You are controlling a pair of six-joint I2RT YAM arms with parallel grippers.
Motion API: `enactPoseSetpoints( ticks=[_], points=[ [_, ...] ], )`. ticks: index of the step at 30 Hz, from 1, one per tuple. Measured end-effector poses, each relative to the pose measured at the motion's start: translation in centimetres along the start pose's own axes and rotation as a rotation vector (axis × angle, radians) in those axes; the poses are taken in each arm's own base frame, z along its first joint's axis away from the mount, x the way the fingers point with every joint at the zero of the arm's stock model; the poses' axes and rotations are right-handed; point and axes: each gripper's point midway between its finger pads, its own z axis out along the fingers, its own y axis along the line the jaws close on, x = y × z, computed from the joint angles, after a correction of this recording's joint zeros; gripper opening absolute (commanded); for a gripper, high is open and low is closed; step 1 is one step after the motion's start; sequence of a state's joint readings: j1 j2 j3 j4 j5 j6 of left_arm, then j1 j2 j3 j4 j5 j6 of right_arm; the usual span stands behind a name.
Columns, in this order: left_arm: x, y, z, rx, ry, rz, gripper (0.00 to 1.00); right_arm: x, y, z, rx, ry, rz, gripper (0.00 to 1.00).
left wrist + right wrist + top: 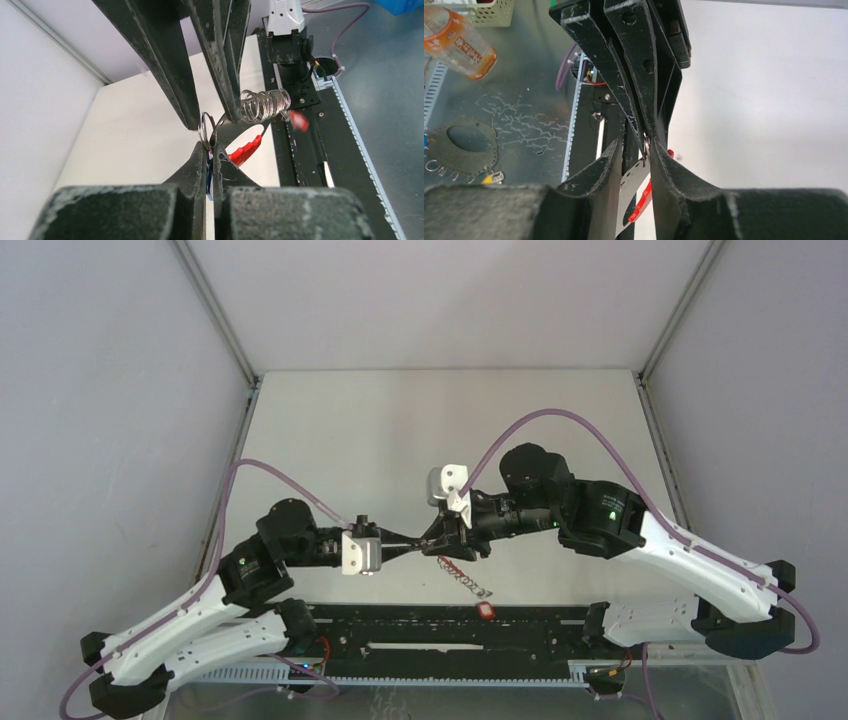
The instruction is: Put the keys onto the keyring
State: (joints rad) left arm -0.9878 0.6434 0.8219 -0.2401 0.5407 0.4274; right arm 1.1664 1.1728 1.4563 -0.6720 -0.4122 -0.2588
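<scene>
Above the near edge of the table (pixel 400 420), just behind the black rail (pixel 420 625), the two grippers meet tip to tip in the air. The tabletop is white, smooth and matt. Grey walls (pixel 110 440) close it on the left, right and back, and a broad bare stretch lies beyond the arms. Toward the front the room is tight, with the rail close under the hanging load.

The left gripper (pixel 210 151) is pressed together on the blue key (pixel 209 176), which shows as a thin blue sliver between its scuffed black fingers (pixel 192 170). A thin silver ring (pixel 204 131) stands just above the tips. The right gripper (pixel 212 121) reaches in from above in the left wrist view. Its long tapered jaws stand a little apart, one on either side of that ring; whether they touch it I cannot tell.

The keyring (pixel 265 105) hangs at the meeting tips. Its coil of thin shiny wire rings lies against the outer side of one right finger, and its glossy red curved band (pixel 246 149) drops below. At the coil's far end a small red tag (pixel 299 120) shows, blurred. In the top view the rings trail toward the rail, with the tag over it.
</scene>
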Motion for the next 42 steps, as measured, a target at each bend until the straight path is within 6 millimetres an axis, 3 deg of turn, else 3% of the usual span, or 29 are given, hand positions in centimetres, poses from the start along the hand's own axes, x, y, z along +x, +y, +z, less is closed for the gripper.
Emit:
enactPoseSetpoints(
  ticks=[2,4,8,12,16,22,27,33,37,42],
  points=[
    [0.2,0.2,-0.1,-0.013,0.001,0.005,0.0,-0.4,-0.1,-0.2,0.005,-0.006,0.012,0.6],
    [0.2,0.2,-0.1,-0.019,0.001,0.012,0.0,-1.1,-0.4,-0.7,0.02,-0.021,0.024,0.67],
    [0.3,0.2,-0.2,-0.021,-0.003,0.036,0.0,-2.6,-1.4,-1.8,0.063,-0.055,0.026,0.58],
    [0.3,0.3,-0.2,-0.022,-0.003,0.059,0.0,-2.6,-1.8,-2.6,0.087,-0.028,0.035,0.44],
    [0.4,0.5,-0.3,-0.031,0.002,0.067,0.0,-2.3,-1.7,-2.6,0.074,0.032,0.054,0.44],
    [0.6,0.8,-0.2,-0.042,0.011,0.067,0.0,-0.3,-0.4,-1.5,0.025,0.117,0.059,0.46],
    [0.5,0.8,-0.2,-0.042,0.011,0.068,0.0,-0.3,0.0,-1.3,0.013,0.123,0.023,0.42],
    [0.4,0.8,-0.3,-0.044,0.008,0.07,0.0,-0.1,-0.2,-0.9,0.027,0.127,-0.003,0.45],
    [0.3,0.8,-0.4,-0.046,0.002,0.073,0.0,0.2,-0.9,-0.7,0.065,0.133,-0.012,0.41],
    [0.2,0.8,-0.5,-0.047,0.001,0.074,0.0,0.3,-1.2,-0.4,0.075,0.136,-0.016,0.28]
  ],
)
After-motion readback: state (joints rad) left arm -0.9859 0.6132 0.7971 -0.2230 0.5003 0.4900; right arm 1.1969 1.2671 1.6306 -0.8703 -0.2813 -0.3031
